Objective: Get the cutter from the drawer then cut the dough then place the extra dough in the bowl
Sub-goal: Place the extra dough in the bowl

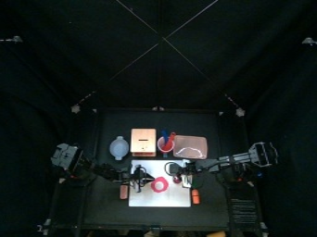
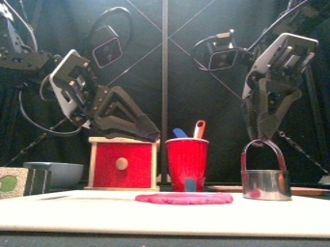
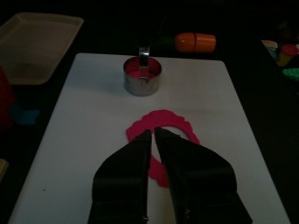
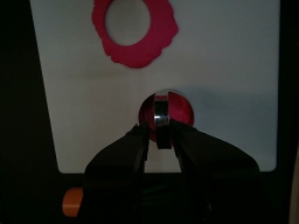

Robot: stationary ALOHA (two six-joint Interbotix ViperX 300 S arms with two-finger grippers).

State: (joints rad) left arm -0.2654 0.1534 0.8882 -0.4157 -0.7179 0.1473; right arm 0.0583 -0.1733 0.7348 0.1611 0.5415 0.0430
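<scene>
**Right gripper is at the cutter's handle**

We're over the white board [image 3: 222, 105] now. The cutter [image 2: 264, 183] stands upright near the board's right edge, its base flat on the surface and its wire handle arching straight up. The right gripper [image 2: 261, 133] comes down from above. Its fingers [image 4: 128, 153] sit one on each side of the top of the handle, with a gap left beside the wire. From the right wrist we look straight down into the cutter, and its ring is filled with pink.

Out in the middle of the board lies the dough [image 2: 184, 198], a flat pink ring with a ragged rim and a round hole through it. It is near the cutter but not touching it.

The left gripper [image 3: 156, 140] hangs over that ring, and the front view shows it well clear of the board. Its fingers [image 3: 126, 166] are pressed close, with only a thin dark line between them and nothing held.

Behind the board's back edge, the wooden box [image 2: 123, 164] with its red front stands beside the red cup [image 2: 187, 159]. The bowl [image 2: 58, 174] sits off past the board's left edge.
</scene>
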